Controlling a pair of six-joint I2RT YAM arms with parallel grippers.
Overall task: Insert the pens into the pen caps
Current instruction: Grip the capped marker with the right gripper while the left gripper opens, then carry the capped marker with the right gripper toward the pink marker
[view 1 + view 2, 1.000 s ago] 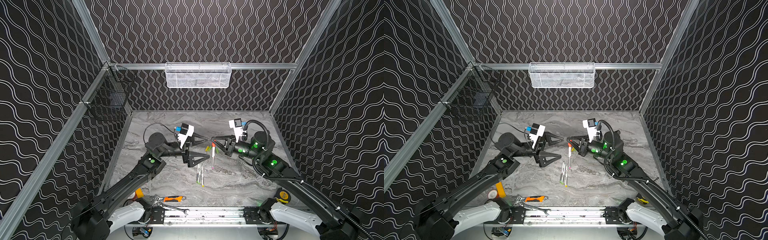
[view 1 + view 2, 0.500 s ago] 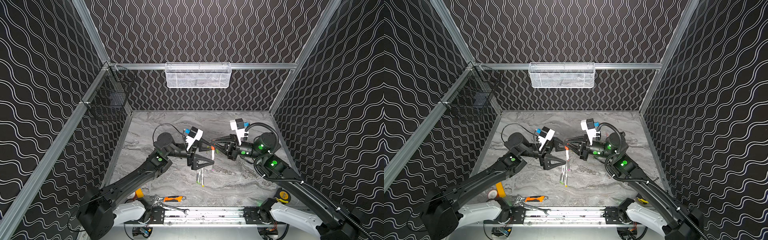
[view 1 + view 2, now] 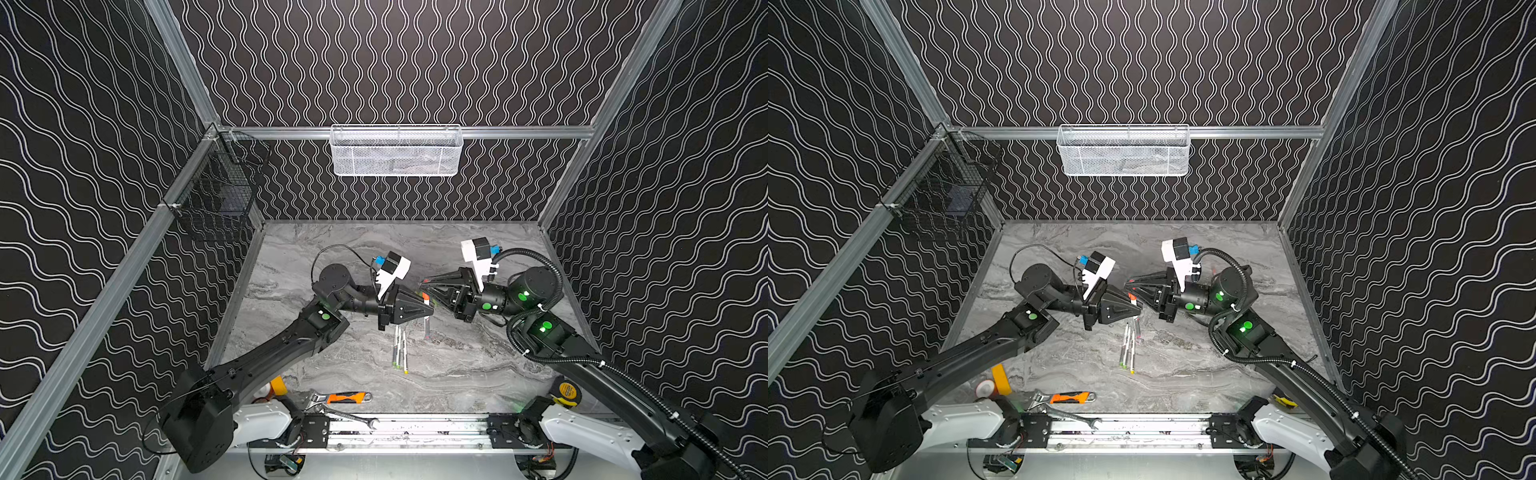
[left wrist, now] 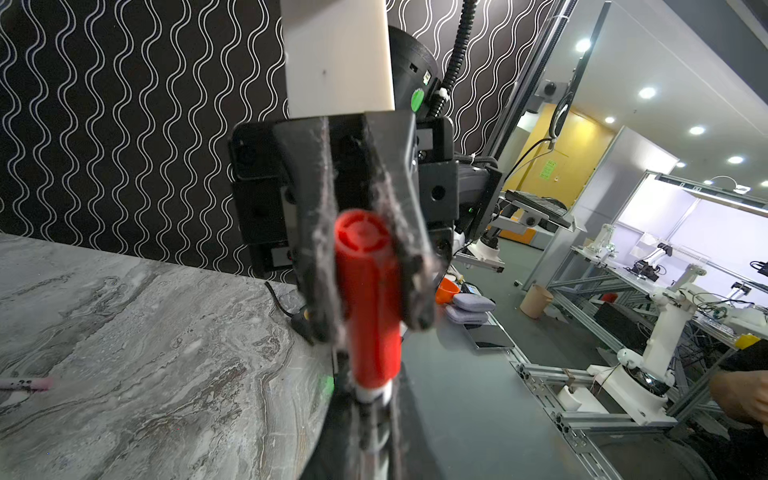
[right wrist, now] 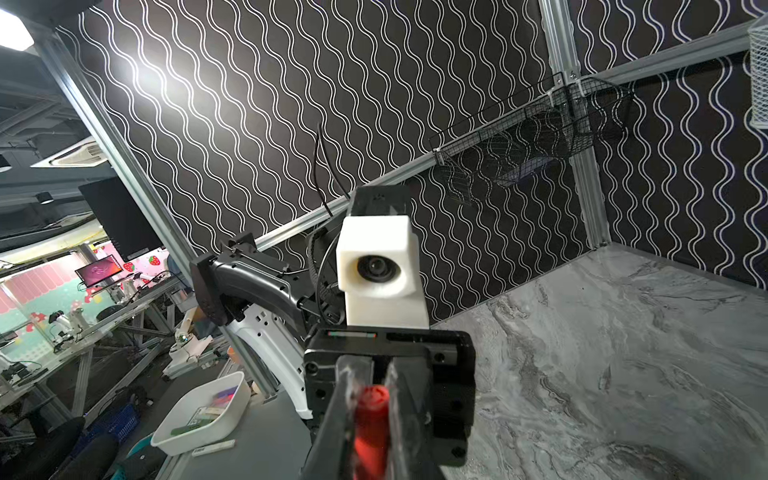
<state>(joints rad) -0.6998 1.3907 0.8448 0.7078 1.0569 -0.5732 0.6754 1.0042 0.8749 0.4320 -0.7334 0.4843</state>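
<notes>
My right gripper (image 3: 422, 286) is shut on the red pen cap (image 3: 425, 296) above the middle of the table. A white-grey pen (image 3: 427, 328) with a pink end hangs down from that cap. My left gripper (image 3: 431, 309) faces the right one and is shut on the pen's barrel just below the cap. In the left wrist view the white barrel (image 4: 374, 392) leaves the red cap (image 4: 368, 291) and runs into my left gripper (image 4: 376, 424). The right wrist view shows the cap (image 5: 371, 419) in my right gripper (image 5: 372, 436). More pens (image 3: 399, 349) lie side by side on the table underneath.
An orange-handled wrench (image 3: 347, 398) and a steel spanner (image 3: 353, 415) lie at the front edge. A yellow tape measure (image 3: 566, 390) sits front right. A white mesh basket (image 3: 395, 151) hangs on the back wall and a black wire basket (image 3: 216, 199) on the left wall.
My left gripper has swung right to the pen under the red cap and closed from wide open onto its barrel. The right gripper kept its grip and shifted slightly.
</notes>
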